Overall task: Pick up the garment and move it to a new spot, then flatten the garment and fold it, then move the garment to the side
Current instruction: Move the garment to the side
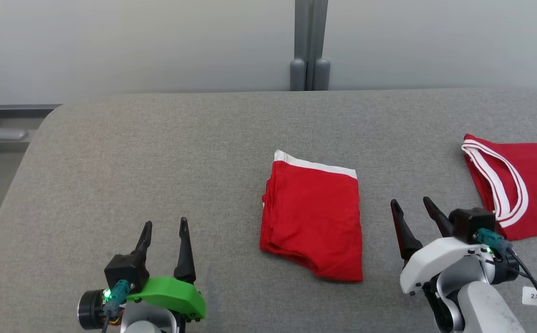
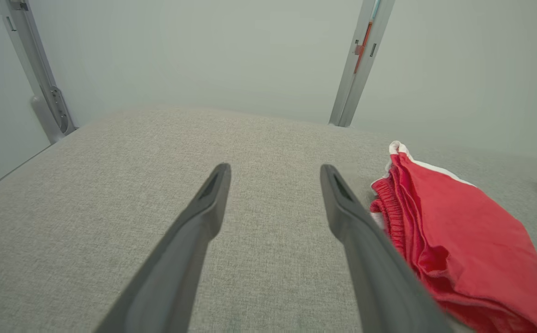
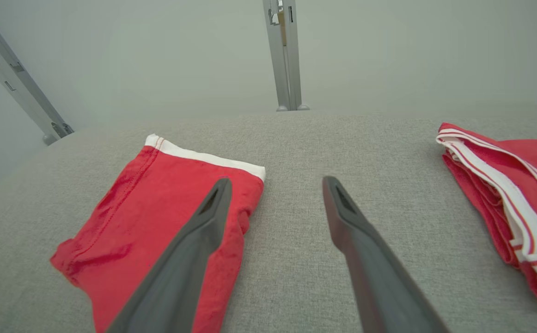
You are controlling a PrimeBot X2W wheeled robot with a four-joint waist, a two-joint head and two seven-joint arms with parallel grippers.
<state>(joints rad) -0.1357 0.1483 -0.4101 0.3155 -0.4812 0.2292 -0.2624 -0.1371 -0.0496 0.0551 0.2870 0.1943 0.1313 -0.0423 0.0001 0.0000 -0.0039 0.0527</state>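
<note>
Red folded garment (image 1: 312, 217) on table (image 1: 157, 162)

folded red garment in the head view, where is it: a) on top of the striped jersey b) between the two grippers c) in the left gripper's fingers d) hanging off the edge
B: the folded red garment lies flat between the left gripper and right gripper, touching neither.

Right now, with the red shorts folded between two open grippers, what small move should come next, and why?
Probably the right gripper should reach for the near edge of the red shorts: they lie folded, untouched, only moving them aside seems left, and it and the left gripper both stand open.
</note>
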